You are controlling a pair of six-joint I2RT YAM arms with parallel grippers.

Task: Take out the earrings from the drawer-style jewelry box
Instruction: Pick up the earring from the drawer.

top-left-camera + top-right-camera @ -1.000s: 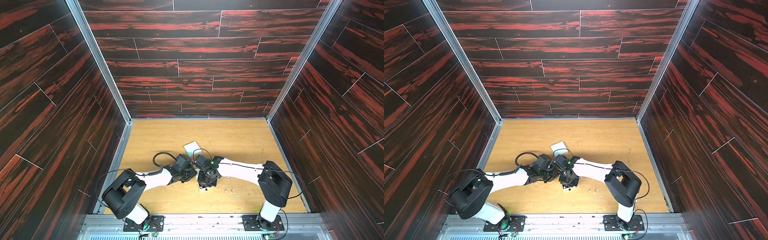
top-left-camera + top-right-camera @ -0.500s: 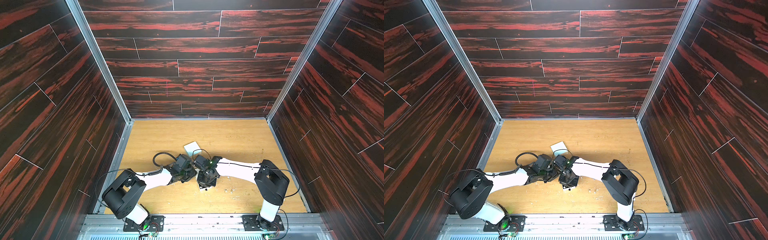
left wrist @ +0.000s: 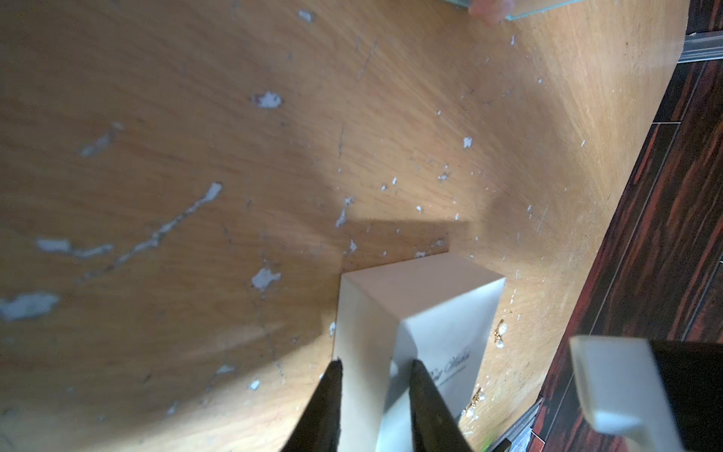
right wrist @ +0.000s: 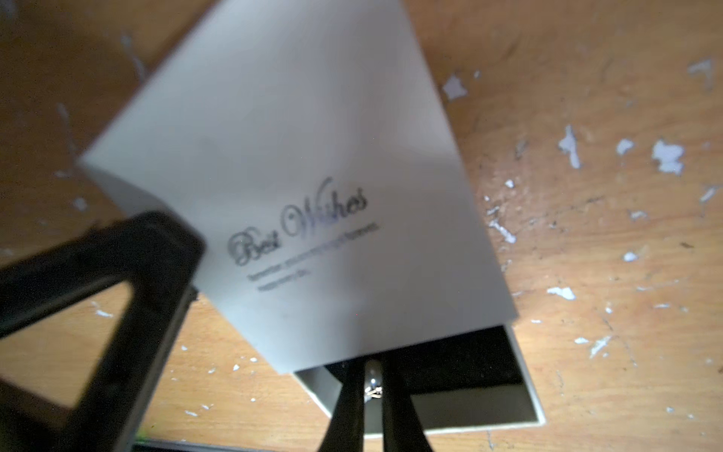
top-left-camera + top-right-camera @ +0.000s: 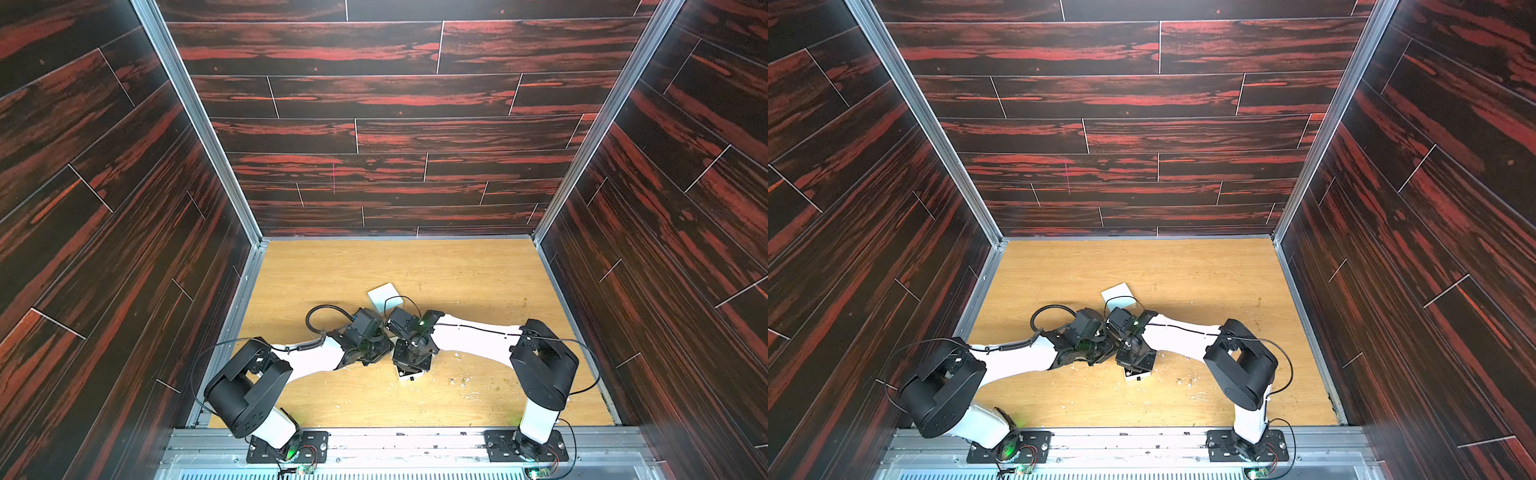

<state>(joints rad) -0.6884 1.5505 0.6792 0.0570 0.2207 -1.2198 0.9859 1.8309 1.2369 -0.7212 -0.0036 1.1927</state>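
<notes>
In the open drawer (image 4: 461,368), the right gripper (image 4: 369,375) has just narrowed onto an earring (image 4: 373,390), so lifting looks next, while the left gripper (image 3: 375,364) pinches the box (image 3: 410,297) and other earrings (image 3: 499,334) lie beside it on the table (image 3: 195,156).

You are looking along your left gripper (image 3: 376,364), whose two dark tapered fingers (image 3: 326,407) are pressing from two sides against a white cardboard box (image 3: 414,297) with silver script lettering on one face. The box is casting a shadow on the scuffed light-wood tabletop (image 3: 195,137), which is showing many pale paint flecks (image 3: 268,99). Loose on that tabletop, tiny gold-and-pearl stud earrings (image 3: 499,333) are lying just beside the box's lettered face, between it and the dark red wood-grain wall (image 3: 673,195). A blurred pale block (image 3: 614,391) is sitting close to the camera; you cannot tell what it is.
</notes>
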